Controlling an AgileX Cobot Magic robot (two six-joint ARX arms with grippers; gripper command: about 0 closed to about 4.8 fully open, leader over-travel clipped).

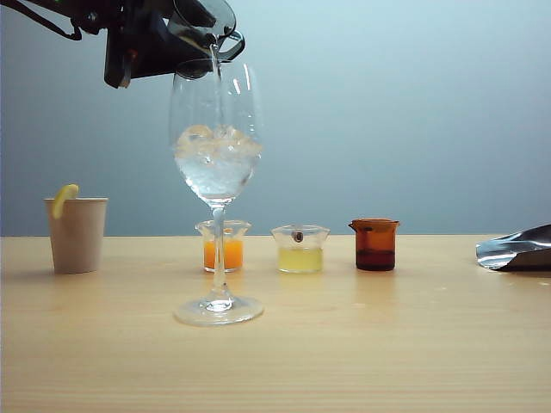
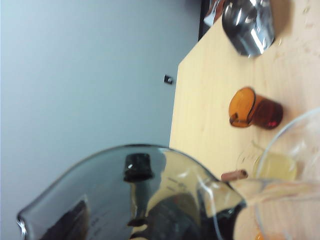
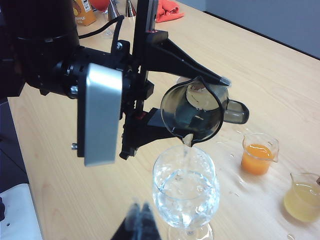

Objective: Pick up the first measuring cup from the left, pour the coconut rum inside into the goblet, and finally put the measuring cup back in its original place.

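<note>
My left gripper (image 1: 176, 39) is shut on the smoky grey measuring cup (image 1: 207, 24) and holds it tipped sideways over the goblet (image 1: 215, 163). The cup's pour lip is just above the goblet's rim. A thin clear stream of coconut rum (image 3: 186, 152) runs from the lip into the bowl, which holds ice cubes and clear liquid. The lower left of the left wrist view is filled by the measuring cup (image 2: 135, 195), with the goblet's rim (image 2: 280, 142) beside it. My right gripper (image 3: 141, 222) hovers shut and empty beside the goblet (image 3: 186, 190), above the table.
Behind the goblet stand a cup of orange liquid (image 1: 223, 248), a cup of pale yellow liquid (image 1: 300, 249) and an amber-brown cup (image 1: 375, 244). A beige paper cup (image 1: 76, 234) with a lemon slice is at the left. A silver metal scoop (image 1: 516, 249) lies at the right edge.
</note>
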